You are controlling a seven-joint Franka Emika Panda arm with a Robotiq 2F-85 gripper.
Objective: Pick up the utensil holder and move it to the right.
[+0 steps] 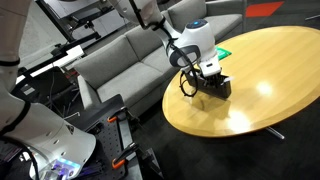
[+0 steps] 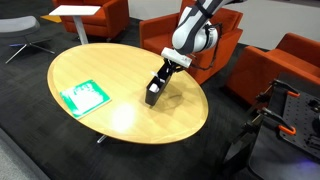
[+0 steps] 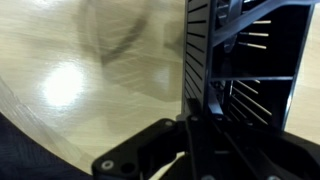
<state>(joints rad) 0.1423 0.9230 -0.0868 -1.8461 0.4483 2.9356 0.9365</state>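
The utensil holder (image 1: 217,88) is a small black slatted box on the round wooden table (image 1: 270,70), near its edge. In an exterior view it stands near the table's middle (image 2: 154,94), tilted a little. My gripper (image 2: 171,72) comes down onto it from above and is shut on one of its walls. In the wrist view the holder's black slatted wall (image 3: 200,50) runs up between my fingers (image 3: 195,125), with its open compartments to the right. I cannot tell whether the holder still touches the table.
A flat green-and-white card (image 2: 83,96) (image 1: 224,50) lies on the table, also seen past the gripper. A grey sofa (image 1: 120,55) stands beside the table. Orange armchairs (image 2: 290,65) stand beyond it. Bare tabletop (image 2: 120,60) lies around the holder.
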